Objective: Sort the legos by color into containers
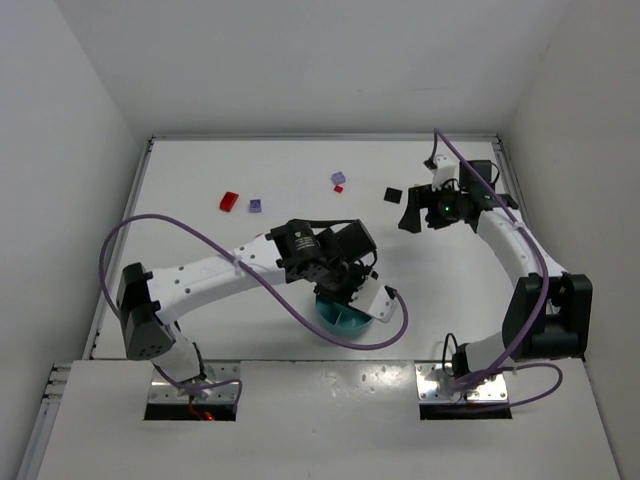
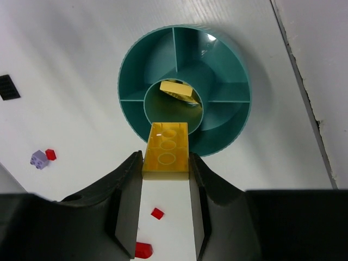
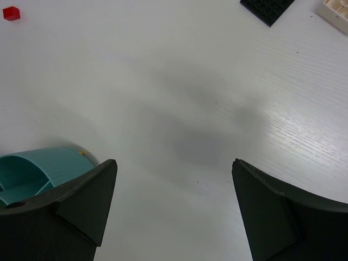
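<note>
The left end effector (image 2: 166,163) hovers over the near rim of the round teal plastic dish (image 2: 234,65). It is clamped on a small yellow plastic brick (image 2: 166,142), pinched by its long sides between the two dark fingers. The brick's long axis points straight at the dish's circular centre well (image 2: 162,106), which lies directly ahead and below, and the brick's leading end overlaps the well's near wall in the left wrist view. A second yellow brick (image 2: 178,91) lies tilted inside that well, and the wedge sections in view around it hold no bricks.

The left arm is plainly the nearer of the two to the dish. By the look of it, the drop needs only a slight advance toward the dish's middle, so that the brick clears the well's near wall before the fingers part.

The right end effector (image 3: 173,168) stands well apart from the dish, on its far right side. Its jaws are spread wide with nothing between them but white tabletop (image 1: 200,170). Farther from the dish lie a black flat piece (image 3: 266,8) and a pale tan piece (image 3: 334,11). A red brick (image 1: 229,201) and a lilac brick (image 1: 256,205) wait beyond the dish, toward the far left.
</note>
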Action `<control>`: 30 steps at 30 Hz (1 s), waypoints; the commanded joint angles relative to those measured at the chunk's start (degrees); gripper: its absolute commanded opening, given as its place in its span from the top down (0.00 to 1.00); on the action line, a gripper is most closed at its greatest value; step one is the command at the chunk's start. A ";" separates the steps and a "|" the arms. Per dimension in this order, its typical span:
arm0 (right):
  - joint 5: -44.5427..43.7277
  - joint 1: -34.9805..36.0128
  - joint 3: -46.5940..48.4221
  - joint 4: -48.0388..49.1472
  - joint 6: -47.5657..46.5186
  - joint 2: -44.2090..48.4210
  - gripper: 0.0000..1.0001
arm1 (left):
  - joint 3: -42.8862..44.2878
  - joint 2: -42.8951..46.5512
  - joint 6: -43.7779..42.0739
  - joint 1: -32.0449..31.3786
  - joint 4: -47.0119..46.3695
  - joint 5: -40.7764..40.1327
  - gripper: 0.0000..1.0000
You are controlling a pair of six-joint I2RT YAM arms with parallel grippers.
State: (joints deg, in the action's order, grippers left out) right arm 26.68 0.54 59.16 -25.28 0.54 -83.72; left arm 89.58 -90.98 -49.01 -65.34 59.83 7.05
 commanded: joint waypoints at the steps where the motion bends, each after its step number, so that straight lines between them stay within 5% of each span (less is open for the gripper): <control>1: 3.03 -1.41 1.40 2.43 1.13 1.46 0.13 | 3.58 -1.22 -1.08 -0.84 1.25 -0.46 0.97; 10: 4.70 -2.47 -0.27 2.95 1.66 3.22 0.13 | 4.11 -3.68 -1.70 -0.84 1.78 0.95 0.91; 26: 5.76 -3.00 -0.27 3.48 2.19 2.69 0.13 | 2.53 -3.59 -0.03 0.21 -2.09 -1.33 0.30; 30: 5.76 -3.00 -0.27 3.48 2.19 2.69 0.13 | 4.10 -1.93 0.58 1.61 -2.62 -0.73 0.27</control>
State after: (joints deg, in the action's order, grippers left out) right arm 31.11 -2.17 58.83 -24.01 2.22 -82.15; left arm 91.46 -95.50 -48.95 -64.79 58.46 6.15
